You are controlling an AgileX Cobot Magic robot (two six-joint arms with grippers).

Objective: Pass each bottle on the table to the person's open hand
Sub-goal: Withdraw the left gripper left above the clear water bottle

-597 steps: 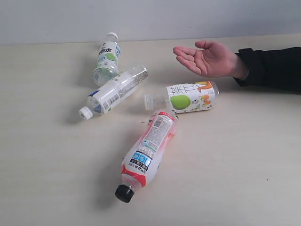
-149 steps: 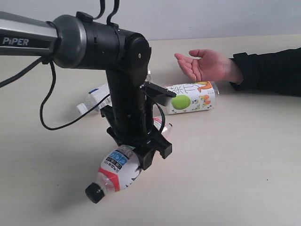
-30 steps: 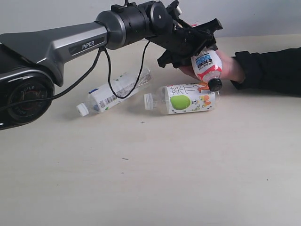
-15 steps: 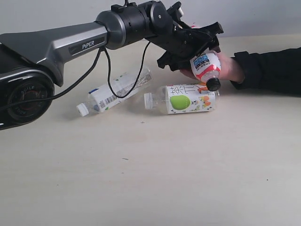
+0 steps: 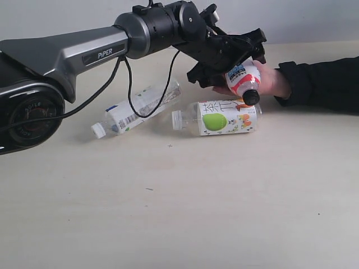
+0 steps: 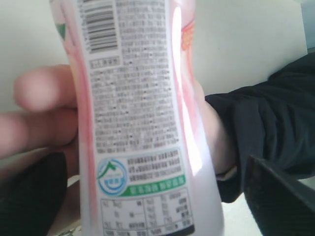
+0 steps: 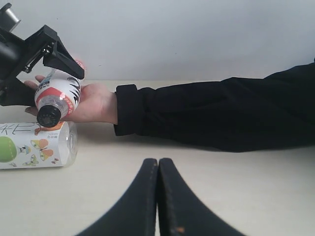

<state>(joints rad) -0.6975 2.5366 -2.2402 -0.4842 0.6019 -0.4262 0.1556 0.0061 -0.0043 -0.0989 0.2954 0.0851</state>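
Bench: pale beige wood-look table [image 5: 224, 213], matte and flat, with a few dark specks. A plain grey-white wall [image 5: 314, 17] runs along its back edge.

Your left gripper [image 5: 229, 59] hangs near that back edge, right of middle. Its jaws are spread, with a gap on either side of the red-pink bottle [image 5: 245, 78], so it has let go. That bottle is clear plastic with a glossy printed label, its black cap [image 5: 251, 97] tilted downward. It lies in the person's hand [image 5: 273, 78], whose fingers curl round it. The black sleeve [image 5: 325, 84] runs off toward the right edge.

Just beside the hand, the short apple-and-orange bottle [image 5: 221, 119] lies on its side on the tabletop. A white-capped bottle [image 5: 137, 109] lies further toward the left edge, also on its side.

Your right gripper [image 7: 158, 164] is pressed closed with nothing in it.
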